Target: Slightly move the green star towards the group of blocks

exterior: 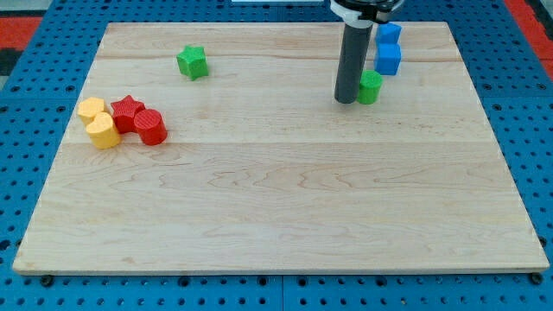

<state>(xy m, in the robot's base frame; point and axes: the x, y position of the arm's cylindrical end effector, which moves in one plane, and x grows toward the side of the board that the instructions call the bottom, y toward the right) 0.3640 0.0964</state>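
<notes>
The green star [193,62] lies near the top of the wooden board [276,190], left of centre. A group of blocks sits at the left: a red star [128,111], a red cylinder [150,127] and two yellow blocks [91,109] [103,131]. My tip [346,99] rests on the board at the upper right, far to the right of the green star. It stands just left of a green cylinder [370,87], touching or nearly touching it.
Two blue blocks [388,59] [390,34] sit above the green cylinder near the board's top edge. A blue pegboard surface [26,173] surrounds the board.
</notes>
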